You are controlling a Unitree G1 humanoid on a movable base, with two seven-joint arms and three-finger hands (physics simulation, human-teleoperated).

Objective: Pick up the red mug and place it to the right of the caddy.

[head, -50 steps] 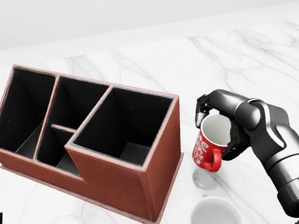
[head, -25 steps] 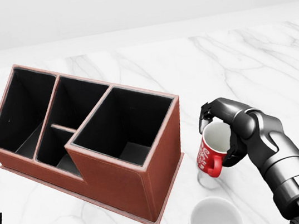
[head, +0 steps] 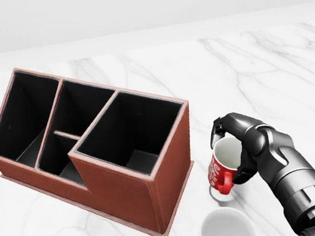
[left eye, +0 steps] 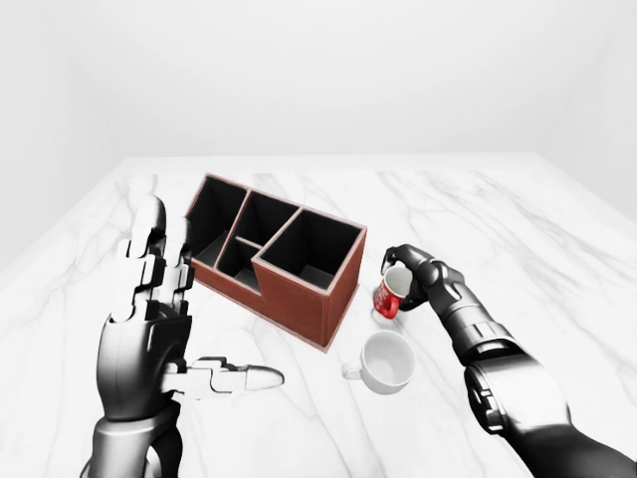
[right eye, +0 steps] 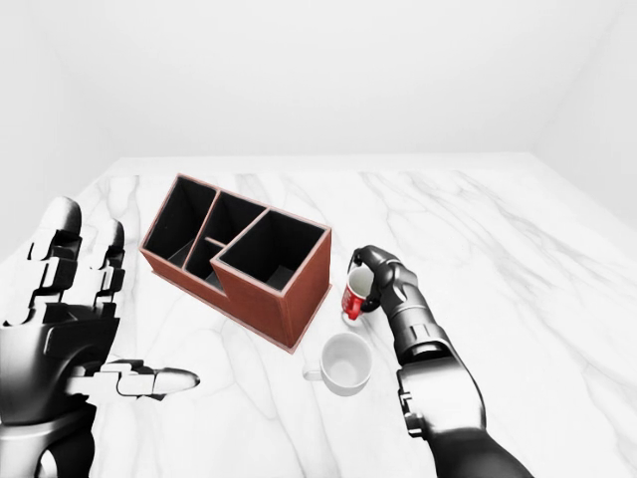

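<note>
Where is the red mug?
In the head view, the red mug is held in the right hand, right of the caddy, above the white mug.

White mug upright on marble counter, handle pointing view-left.

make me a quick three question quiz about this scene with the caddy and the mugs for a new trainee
1. True or false: the right hand has its fingers closed round the red mug.
2. Which mug lies nearer the bottom of the head view? A red mug; B white mug.
3. Fill in: the left hand is ____, holding nothing.

Key
1. True.
2. B.
3. Open. In the head view the red mug is tilted, to the right of the caddy.
</note>
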